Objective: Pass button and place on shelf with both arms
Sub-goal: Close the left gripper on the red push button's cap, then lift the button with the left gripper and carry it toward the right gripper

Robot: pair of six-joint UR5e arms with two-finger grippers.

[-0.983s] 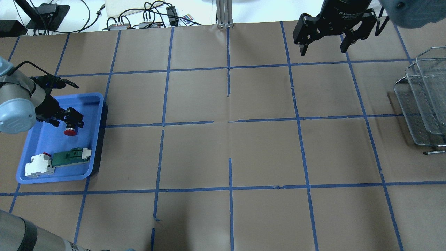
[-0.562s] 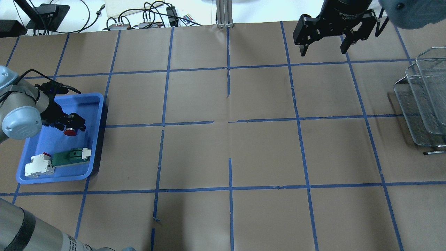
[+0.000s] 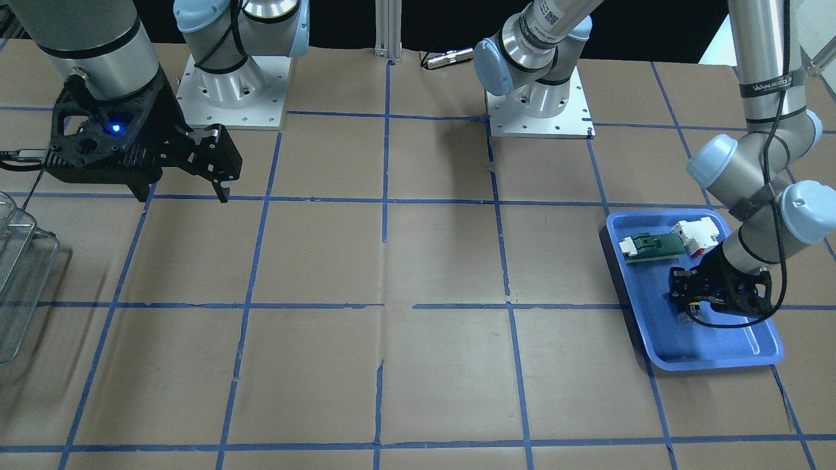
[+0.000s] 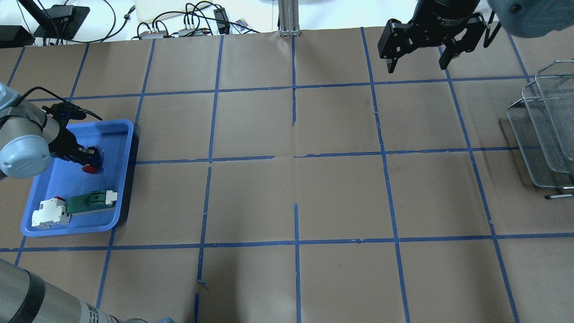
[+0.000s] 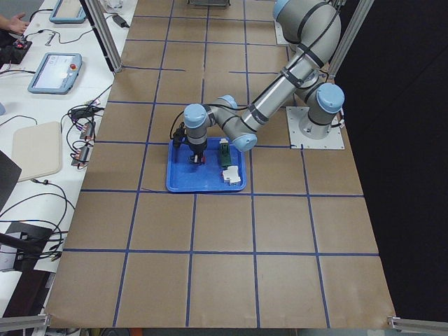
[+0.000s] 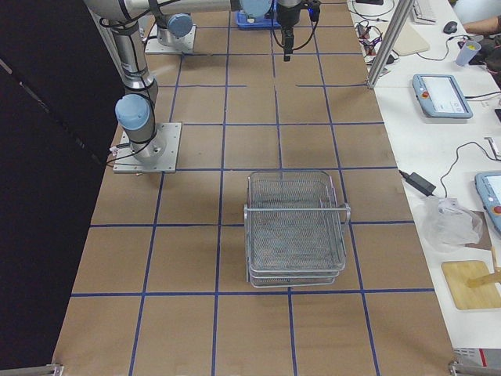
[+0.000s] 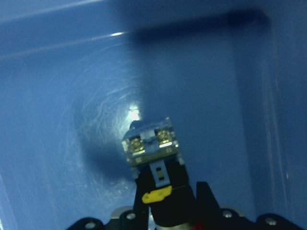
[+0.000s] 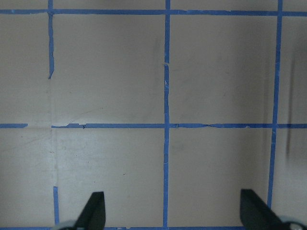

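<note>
The button (image 4: 91, 169) is in the blue tray (image 4: 128, 179) at the table's left; its red cap shows beside the fingers. In the left wrist view its clear bluish block (image 7: 151, 143) points at the tray floor, with the yellow bit and black collar behind it. My left gripper (image 4: 89, 156) is closing on the button's black collar, low in the tray, and shows in the front view (image 3: 692, 303) too. My right gripper (image 4: 417, 63) is open and empty, high over the far right of the table. The wire-mesh shelf (image 4: 542, 134) stands at the right edge.
A green-and-white flat part (image 4: 92, 202) and a white block with red (image 4: 49, 211) lie at the tray's near end. Cables and power bricks (image 4: 188, 22) and an aluminium post (image 4: 287, 18) line the far edge. Both arm bases (image 3: 535, 98) sit on the robot's side.
My left gripper's fingers, open around the button a second ago, are closing on it, and the wrist has moved slightly down. The right arm has barely moved.
</note>
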